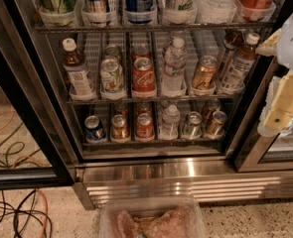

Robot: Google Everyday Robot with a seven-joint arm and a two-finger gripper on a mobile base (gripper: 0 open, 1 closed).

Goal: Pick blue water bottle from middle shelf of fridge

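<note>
The gripper (283, 103) hangs at the right edge of the view, a pale yellow and white assembly in front of the black door frame and level with the middle shelf (151, 99). It is fully open. It holds nothing that shows.

Just to its left stands a brown bottle (239, 66), at the right-hand end of the middle shelf. It has a white cap, brown liquid and a pale label, and it leans a little to the right in its white tray. It is near the gripper but apart from it, so the pick looks not yet begun. A second dark bottle (230, 39) stands close behind it.

Next to the left on the same rack come a gold can (204, 72), the clear water bottle (175, 61) to be picked, a red cola can (143, 73) and a green-and-white can (111, 76). At the far left is another brown bottle (77, 69) with a white cap.

Several things could go wrong:
- The target sits just left of the gold can, so an approach from the right may strike that can.
- A reach set too far left could knock the red cola can over.
- The brown bottle already leans, so a push on its shoulder might tip it back against the bottle behind.
- The look-alike on the shelf below invites a wrong choice.
</note>
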